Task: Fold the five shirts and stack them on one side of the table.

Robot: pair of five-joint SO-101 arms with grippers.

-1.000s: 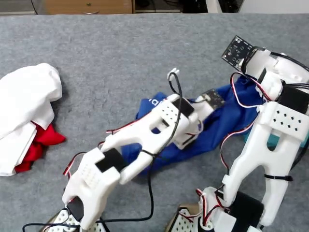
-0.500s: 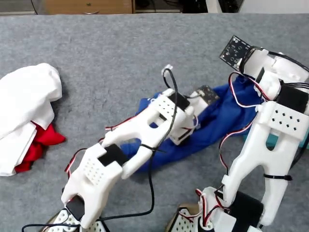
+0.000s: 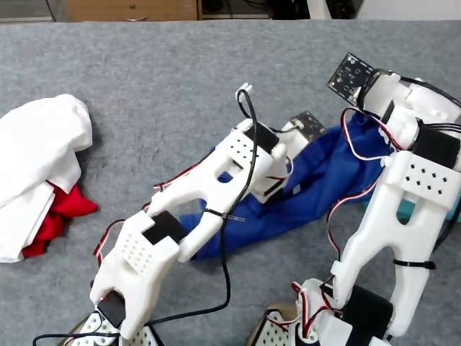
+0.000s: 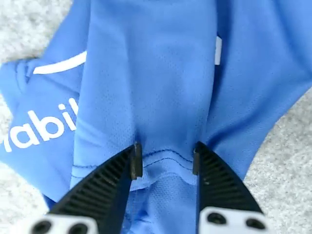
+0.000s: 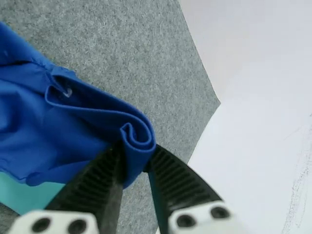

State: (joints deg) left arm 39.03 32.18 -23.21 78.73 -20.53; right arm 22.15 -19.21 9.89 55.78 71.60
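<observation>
The blue shirt [image 3: 324, 180] is lying on the grey table [image 3: 158, 86], a little right of the middle, and it is stretching as a long band from the near left up to the far right. White letters are showing on one part of it in the left wrist view [image 4: 156, 73]. The left gripper [image 4: 165, 160] is reaching over a hem of this shirt with its two black fingers, which are standing moderately apart with the fabric showing in the gap, and the fabric is lying loose under the tips. The right gripper [image 5: 134, 148] is pinching a rolled fold of the same shirt [image 5: 58, 126] with its fingers narrow, at the right end of the shirt near the table edge. A teal cloth [image 5: 29, 197] is lying just beside this fold. The left arm [image 3: 209, 187] is reaching across the shirt from the near side. Well apart, at the left edge, a heap of white shirts [image 3: 39, 151] is resting on a red shirt [image 3: 61, 213].
</observation>
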